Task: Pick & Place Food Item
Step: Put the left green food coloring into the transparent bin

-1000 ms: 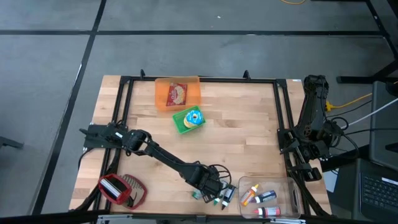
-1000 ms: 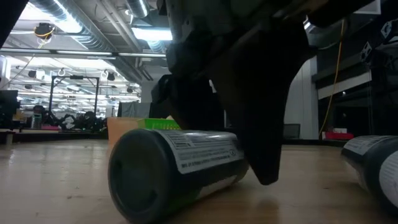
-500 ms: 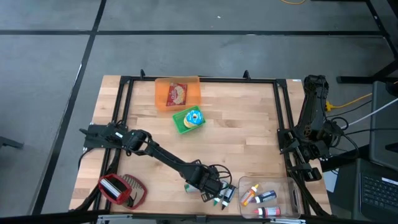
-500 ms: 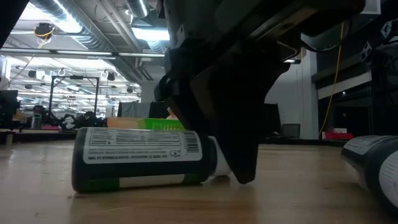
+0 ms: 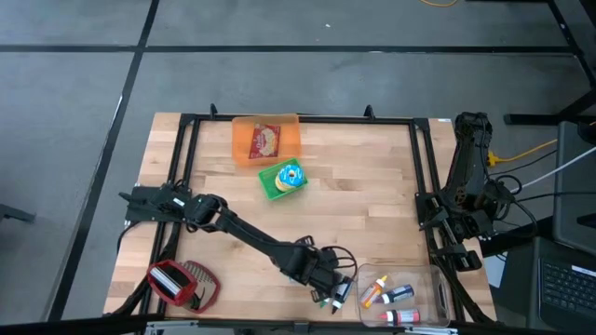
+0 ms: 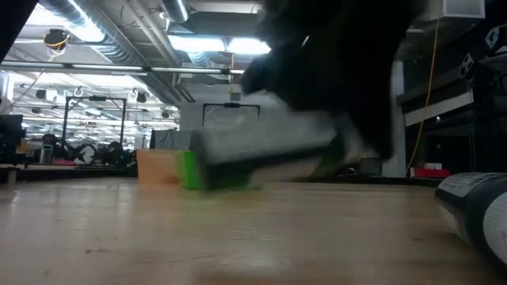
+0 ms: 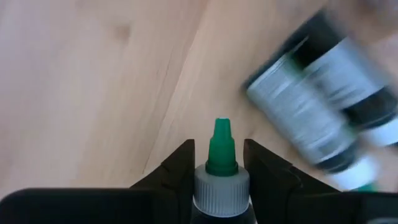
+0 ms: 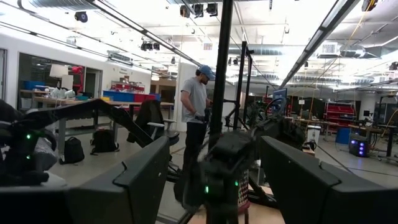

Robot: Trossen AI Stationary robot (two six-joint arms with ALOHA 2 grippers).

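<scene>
The left claw (image 5: 321, 284), at the counter's (image 5: 372, 195) 6 o'clock edge, had clenched on a green-tipped bottle (image 7: 221, 168) and lifted it off the wood, so the pick looked done. The bin (image 5: 410, 298) waited at its 3 o'clock. The right claw (image 5: 456, 256) rested released at the right edge

Wooden table (image 5: 372, 200), orange tray (image 5: 265, 140), green container (image 5: 282, 179), clear bin (image 5: 402, 293)

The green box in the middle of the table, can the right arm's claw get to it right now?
Probably yes. The right claw waits open at the table's right edge, and bare wood lies between it and the green box.
</scene>
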